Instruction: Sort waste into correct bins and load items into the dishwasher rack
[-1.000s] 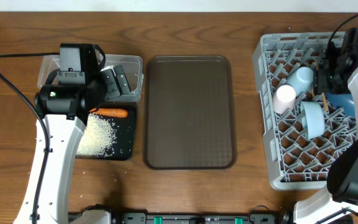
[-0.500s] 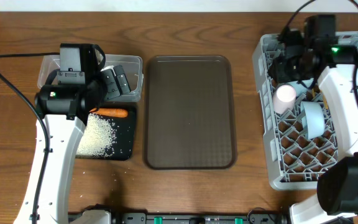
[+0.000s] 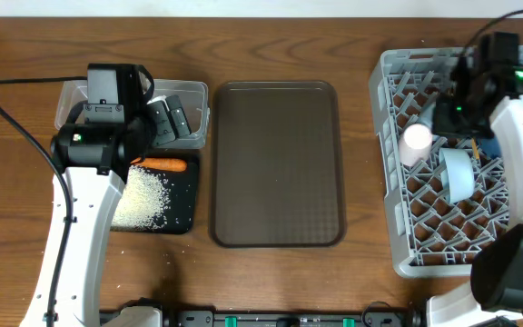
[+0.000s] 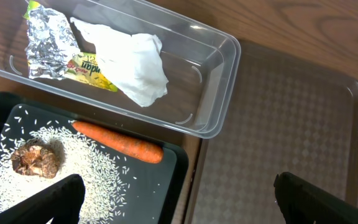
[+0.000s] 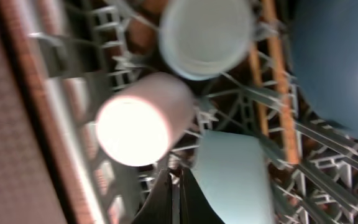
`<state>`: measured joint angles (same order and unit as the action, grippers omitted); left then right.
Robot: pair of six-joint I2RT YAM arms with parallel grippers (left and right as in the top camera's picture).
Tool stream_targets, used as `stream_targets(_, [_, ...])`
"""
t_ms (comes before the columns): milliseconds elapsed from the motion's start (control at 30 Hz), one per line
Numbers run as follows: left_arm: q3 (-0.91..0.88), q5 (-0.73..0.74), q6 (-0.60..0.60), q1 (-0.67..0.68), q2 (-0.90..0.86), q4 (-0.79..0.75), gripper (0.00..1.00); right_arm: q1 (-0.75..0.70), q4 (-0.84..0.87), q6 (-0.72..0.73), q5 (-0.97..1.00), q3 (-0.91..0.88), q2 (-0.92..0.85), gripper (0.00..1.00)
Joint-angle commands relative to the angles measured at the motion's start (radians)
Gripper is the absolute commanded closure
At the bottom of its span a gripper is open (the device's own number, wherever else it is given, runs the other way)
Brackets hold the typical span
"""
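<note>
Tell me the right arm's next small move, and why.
Probably move the right end effector rightward over the dishwasher rack, towards the blue dish: its jaws are shut on nothing, and the pink cup, light blue cup, chopsticks and plate already lie in the rack.

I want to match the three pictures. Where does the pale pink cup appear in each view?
Overhead: pale pink cup in the dishwasher rack, upper left part.
Left wrist: not in it.
Right wrist: cup left of centre.
Shared landmark: brown serving tray, left of the rack; blurred at the right wrist view's left edge.
</note>
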<state>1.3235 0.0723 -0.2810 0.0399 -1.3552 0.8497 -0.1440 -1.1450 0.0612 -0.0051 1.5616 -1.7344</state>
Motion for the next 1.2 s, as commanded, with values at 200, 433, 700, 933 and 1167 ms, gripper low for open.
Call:
stream_targets(200, [0.01, -0.001, 0.01, -0.005, -0.003, 0.002, 0.02, -0.124, 0.046, 0.012, 0.049, -0.094, -0.019, 0.99])
stream_targets(433, [0.01, -0.002, 0.01, -0.005, -0.003, 0.003, 0.02, -0.201, 0.13, 0.012, 0.054, -0.183, -0.035, 0.99])
stream_targets(700, [0.01, -0.001, 0.01, -0.005, -0.003, 0.002, 0.02, -0.265, 0.181, 0.013, 0.054, -0.215, -0.035, 0.99])
stream_targets(933, [0.01, -0.001, 0.01, -0.005, -0.003, 0.002, 0.02, -0.261, 0.164, 0.013, -0.18, -0.1, -0.031, 0.99])
stream_targets(1167, [0.01, -0.001, 0.01, -0.005, -0.003, 0.002, 0.02, -0.181, 0.178, 0.012, -0.472, 0.015, -0.031, 0.98])
